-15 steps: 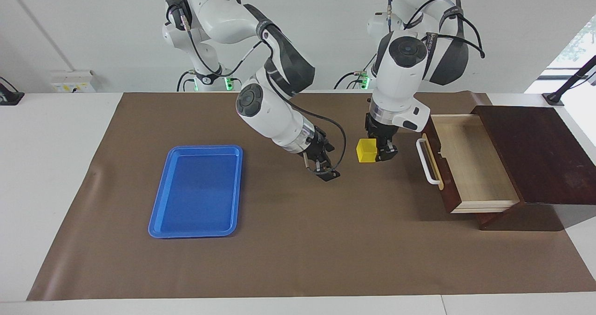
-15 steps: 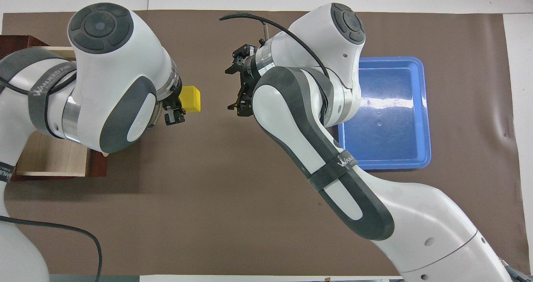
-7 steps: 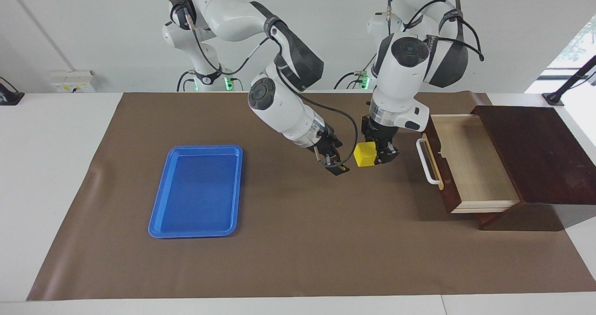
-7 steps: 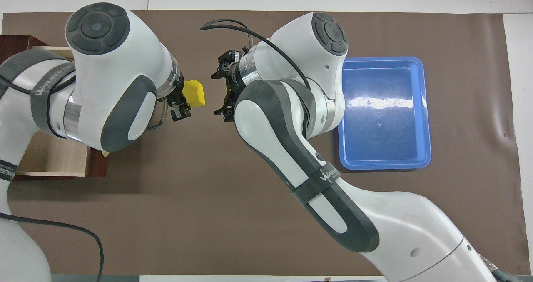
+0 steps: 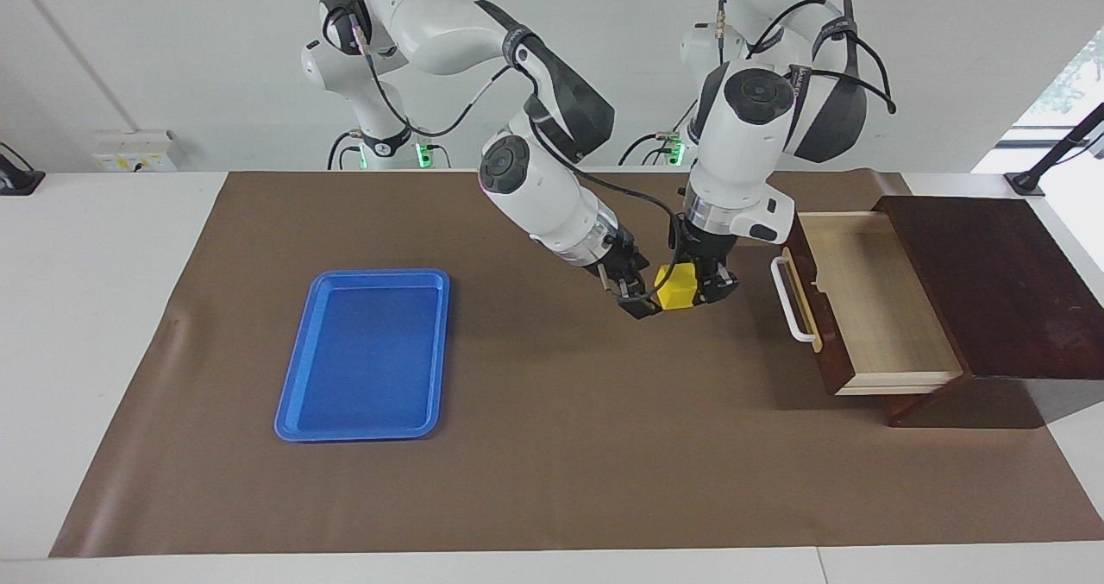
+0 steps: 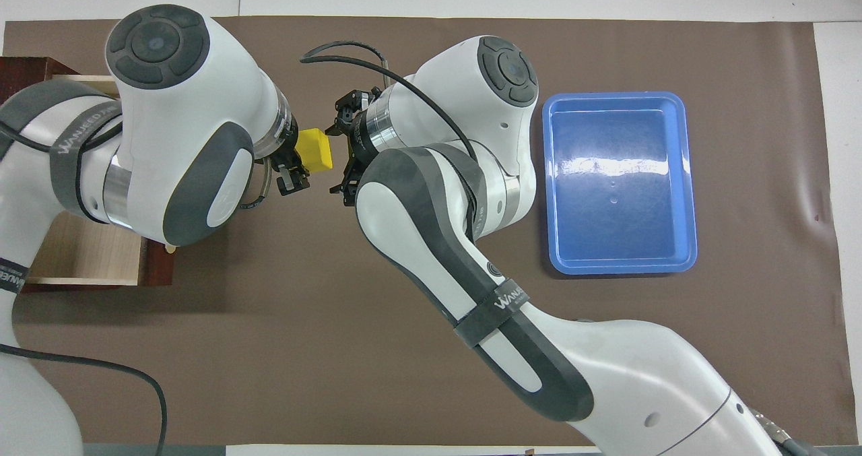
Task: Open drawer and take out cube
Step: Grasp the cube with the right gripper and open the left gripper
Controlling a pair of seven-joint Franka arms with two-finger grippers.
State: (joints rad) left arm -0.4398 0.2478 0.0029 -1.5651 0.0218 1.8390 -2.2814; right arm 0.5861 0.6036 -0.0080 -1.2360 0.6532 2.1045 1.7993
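Observation:
The drawer (image 5: pixel 818 312) stands pulled out of its dark wooden box (image 5: pixel 992 282), pale inside with nothing showing in it. The yellow cube (image 5: pixel 677 285) (image 6: pixel 315 151) hangs above the brown mat in front of the drawer, with my left gripper (image 5: pixel 705 285) (image 6: pixel 292 165) shut on it from above. My right gripper (image 5: pixel 642 302) (image 6: pixel 337 159) reaches in sideways from the tray's end. It is open, and its fingertips sit at the cube's free side, one on each flank. I cannot tell if they touch it.
A flat blue tray (image 5: pixel 366 355) (image 6: pixel 619 180) lies on the mat toward the right arm's end of the table. The dark box sits at the left arm's end. Brown mat (image 5: pixel 561 446) covers the table's middle.
My right gripper has swung toward the drawer and closed the gap to the cube. The left gripper still holds the cube, slightly turned.

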